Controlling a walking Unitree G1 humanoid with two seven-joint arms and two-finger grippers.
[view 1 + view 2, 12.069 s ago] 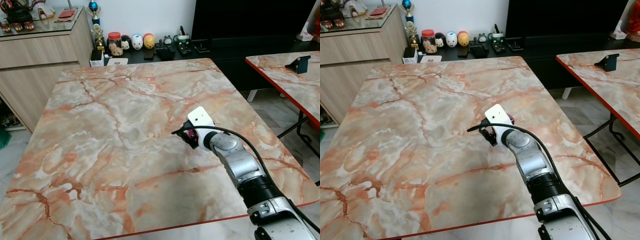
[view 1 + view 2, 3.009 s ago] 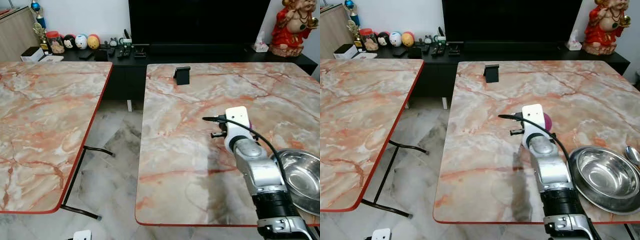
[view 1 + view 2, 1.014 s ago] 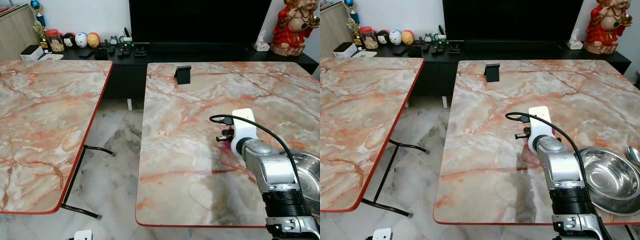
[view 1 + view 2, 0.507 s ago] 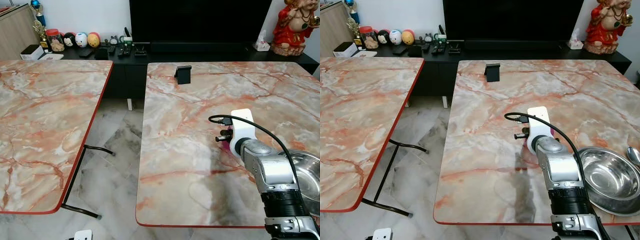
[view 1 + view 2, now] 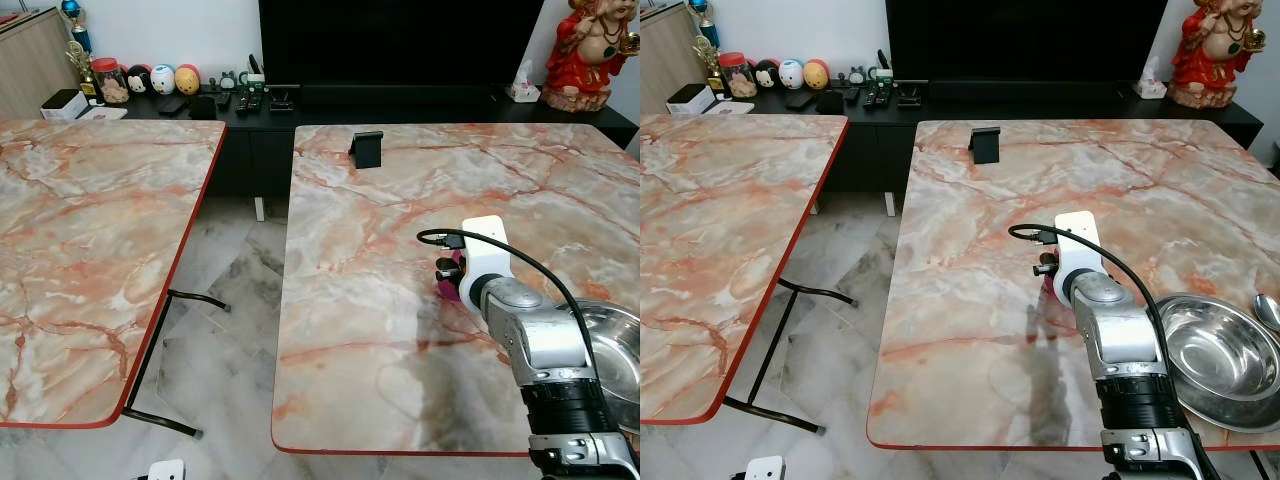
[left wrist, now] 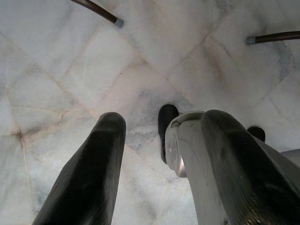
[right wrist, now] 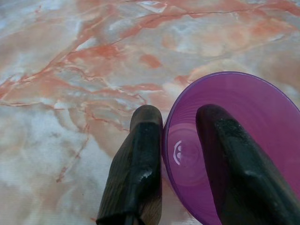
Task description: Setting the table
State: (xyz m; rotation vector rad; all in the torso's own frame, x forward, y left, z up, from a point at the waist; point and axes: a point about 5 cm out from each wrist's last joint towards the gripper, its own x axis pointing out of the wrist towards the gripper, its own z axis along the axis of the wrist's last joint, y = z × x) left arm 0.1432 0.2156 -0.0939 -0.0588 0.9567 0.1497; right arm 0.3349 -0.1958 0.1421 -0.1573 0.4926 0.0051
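The right gripper (image 7: 180,140) is low over the right-hand marble table (image 5: 400,190), and its two black fingers (image 7: 138,164) stand open astride the rim of a translucent purple cup (image 7: 243,122): one finger lies against the outside of the wall, the other reaches down inside. In the head views the cup (image 5: 450,282) peeks out as a small magenta patch just under the white wrist block, at about 9 o'clock from the silver forearm, and appears to be touching the tabletop. A stainless steel bowl (image 5: 1215,350) rests near the table's front right corner, at 4 o'clock from the cup and close beside the arm, with a spoon (image 5: 1268,310) just past it at 2 o'clock. A small black stand (image 5: 365,150) sits well apart at 11 o'clock, toward the far edge. The left gripper (image 6: 161,140) hangs idle over the tiled floor (image 6: 70,61), fingers spread and holding nothing.
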